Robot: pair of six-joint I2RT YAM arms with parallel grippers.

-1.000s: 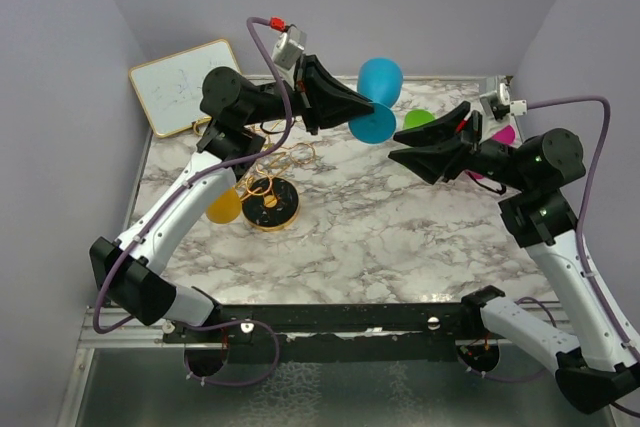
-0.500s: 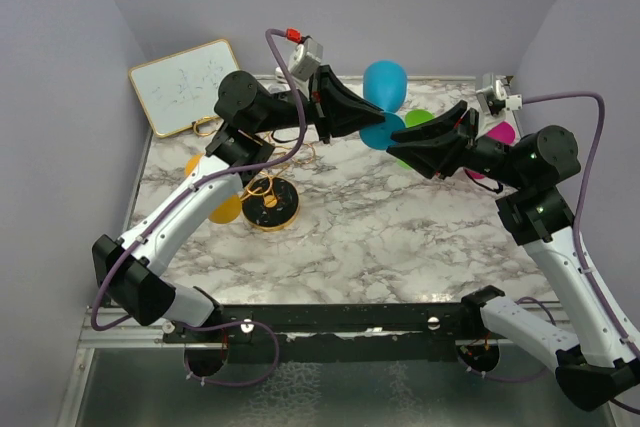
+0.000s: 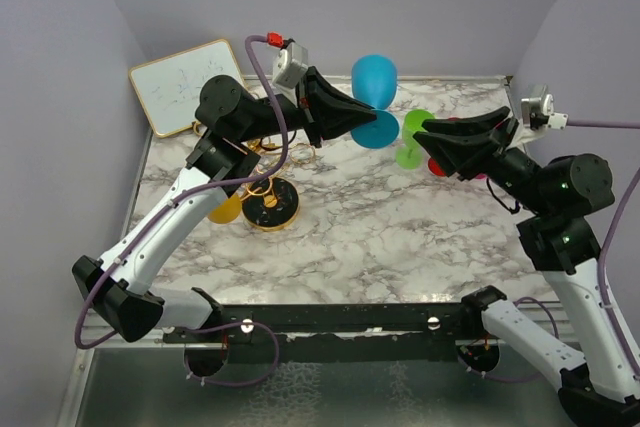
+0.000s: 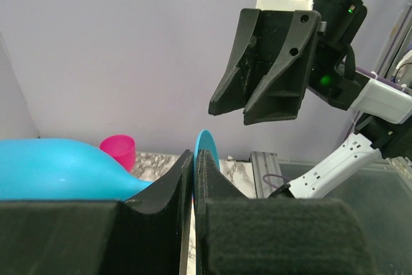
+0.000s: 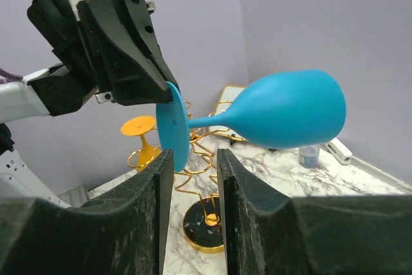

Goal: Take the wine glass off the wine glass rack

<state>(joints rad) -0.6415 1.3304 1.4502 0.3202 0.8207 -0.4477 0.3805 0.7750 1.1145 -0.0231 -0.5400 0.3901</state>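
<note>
Clearing the gold wire wine glass rack (image 3: 270,209)?
– Yes: left end effector (image 3: 362,119) clamps the blue plastic wine glass (image 3: 373,77) by its foot above the far tabletop (image 3: 380,227), right of it. Right end effector (image 3: 425,144), slightly parted and empty, has backed off.
</note>
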